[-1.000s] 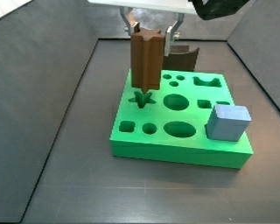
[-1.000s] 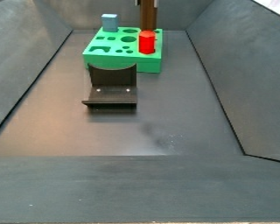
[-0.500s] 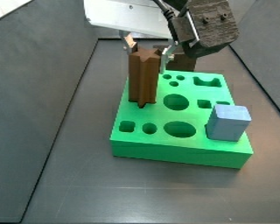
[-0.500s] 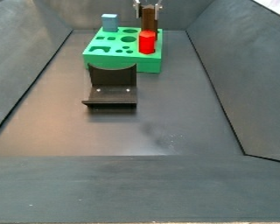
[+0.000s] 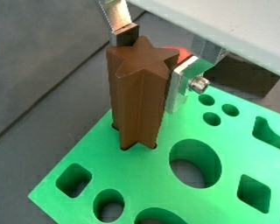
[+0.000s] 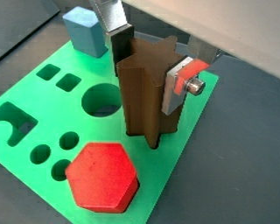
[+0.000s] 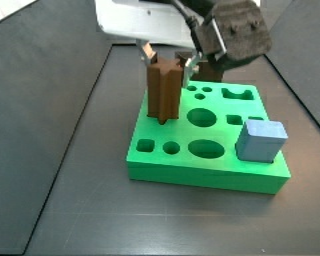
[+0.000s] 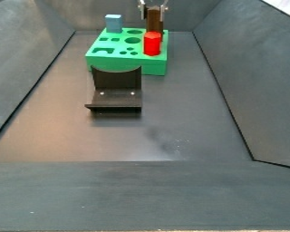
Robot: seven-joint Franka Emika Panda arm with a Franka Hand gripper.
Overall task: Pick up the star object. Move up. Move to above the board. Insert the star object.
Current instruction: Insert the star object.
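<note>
Wrist views: the gripper (image 5: 149, 61) straddles the upper part of the star object (image 5: 139, 96), one silver finger (image 5: 119, 22) on each side of it. The star object stands upright with its lower end inside a cut-out midway along one edge of the board (image 5: 130, 188). In both wrist views the fingers lie against its ridged sides; they still clamp it. A wrist view also shows the gripper (image 6: 149, 57) on the star object (image 6: 149, 92), with a red hexagonal peg (image 6: 102, 176) standing in the board (image 6: 25, 114) just beside it and a blue-grey block (image 6: 87, 31) at the opposite edge of the board.

Side views: in a side view the board (image 7: 210, 165) rests on the dark tabletop, the star object (image 7: 163, 90) upright in its middle left hole under the gripper (image 7: 167, 58), and the blue-grey block (image 7: 260, 138) near the board's right edge. In a side view from the opposite end, the board (image 8: 111, 56) sits toward the far edge of the tabletop, with the star object (image 8: 152, 20), the red hexagonal peg (image 8: 152, 43) and the blue-grey block (image 8: 112, 22) on it. The fixture (image 8: 115, 91) stands on the floor just in front of the board.
</note>
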